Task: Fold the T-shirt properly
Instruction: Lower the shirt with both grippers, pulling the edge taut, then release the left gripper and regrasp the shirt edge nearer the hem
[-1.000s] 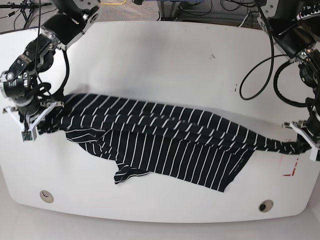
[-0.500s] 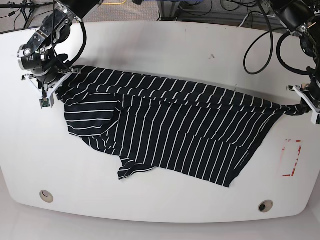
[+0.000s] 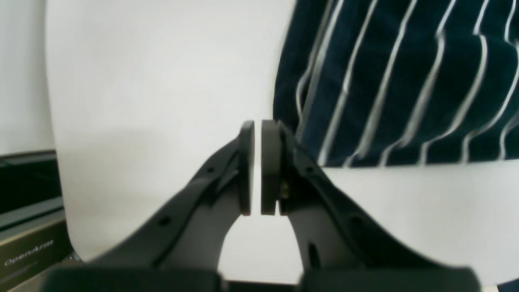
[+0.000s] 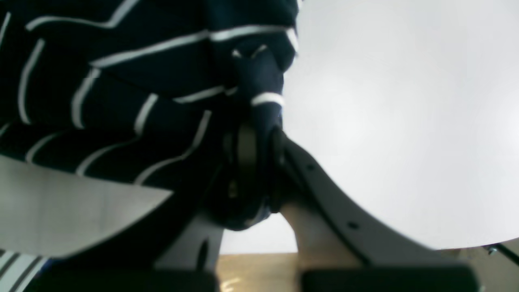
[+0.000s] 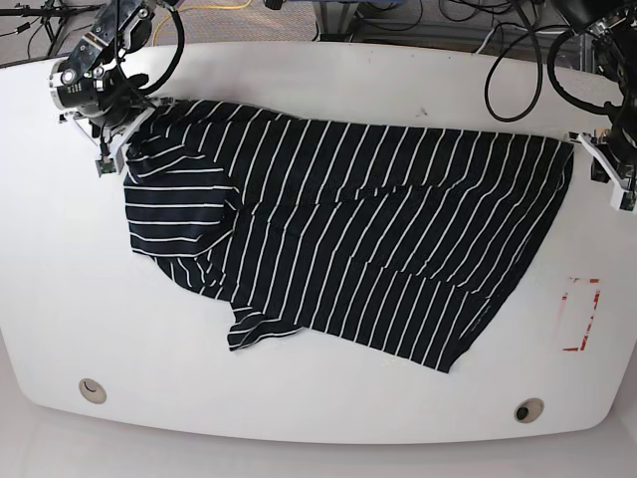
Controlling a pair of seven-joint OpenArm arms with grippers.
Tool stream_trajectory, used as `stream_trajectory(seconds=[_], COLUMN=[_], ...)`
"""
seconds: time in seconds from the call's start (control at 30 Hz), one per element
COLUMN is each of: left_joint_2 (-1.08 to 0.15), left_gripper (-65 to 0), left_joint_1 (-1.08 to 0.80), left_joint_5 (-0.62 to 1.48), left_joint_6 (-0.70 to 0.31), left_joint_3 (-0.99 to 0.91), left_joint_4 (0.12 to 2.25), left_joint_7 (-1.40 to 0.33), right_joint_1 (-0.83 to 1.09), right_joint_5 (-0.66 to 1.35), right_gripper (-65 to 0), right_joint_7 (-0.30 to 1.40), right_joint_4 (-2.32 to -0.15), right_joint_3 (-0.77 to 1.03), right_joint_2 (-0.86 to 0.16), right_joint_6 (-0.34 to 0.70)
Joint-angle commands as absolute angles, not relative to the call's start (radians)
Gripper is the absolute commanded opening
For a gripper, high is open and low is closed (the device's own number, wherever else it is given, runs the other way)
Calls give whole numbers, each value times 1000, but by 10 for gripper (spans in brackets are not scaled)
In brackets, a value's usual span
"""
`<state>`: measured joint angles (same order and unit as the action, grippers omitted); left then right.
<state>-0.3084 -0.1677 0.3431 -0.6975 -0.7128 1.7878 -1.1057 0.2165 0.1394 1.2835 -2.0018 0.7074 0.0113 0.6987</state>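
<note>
Fabric of the T-shirt [image 5: 348, 229] is spread across the middle of the white table [image 5: 318, 90], its upper edge stretched between the two arms and a sleeve folded over at the lower left of the base view. A bunched corner of the garment is clamped between the closed fingers of the right gripper [image 4: 259, 138], at the top left of the base view. The left gripper [image 3: 257, 166] is seen with its pads [image 3: 269, 162] brought almost together, only a thin slit of table showing between them; no cloth is seen in that slit, and the striped hem lies just beside them. A red rectangle outline [image 5: 580, 315] is marked near the table's right edge.
</note>
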Motion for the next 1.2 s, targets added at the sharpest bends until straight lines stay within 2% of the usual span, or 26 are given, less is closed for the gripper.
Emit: stream_trajectory(seconds=[0.0,0.43,0.6,0.83,0.97,1.17], left_joint_2=[-329,-329,-323,-312,-260,-232], left_gripper=[-635,-618,-514,-260,-235,-235], left_joint_1=[-176,-206,-193,-64,25,176], left_joint_5=[351,351,357,352,357,352], left_joint_6=[-698,-698,-698,-674,-605,-590], left_joint_3=[-716,-713,-710,-664,-661,-575], left_joint_4=[1802,1802,1808,1797,1764,1607], left_joint_7=[-1086,-1087,-1092,-1176,-1190,-1185], right_joint_1=[231,285,286,283,278,282], right_joint_5=[147,147,147,147,148,148], right_gripper=[-631,-629,-629,-629,-629,-629], right_joint_7=[1271,1271,1271,1267,1265,1265], right_joint_4=[-2025,-2020,-2020,-2020,-2018,-2018], right_joint_3=[710,710,710,710,708,645], right_joint_2=[1,2,2,1,1,2], right_joint_6=[698,698,698,698,698,698])
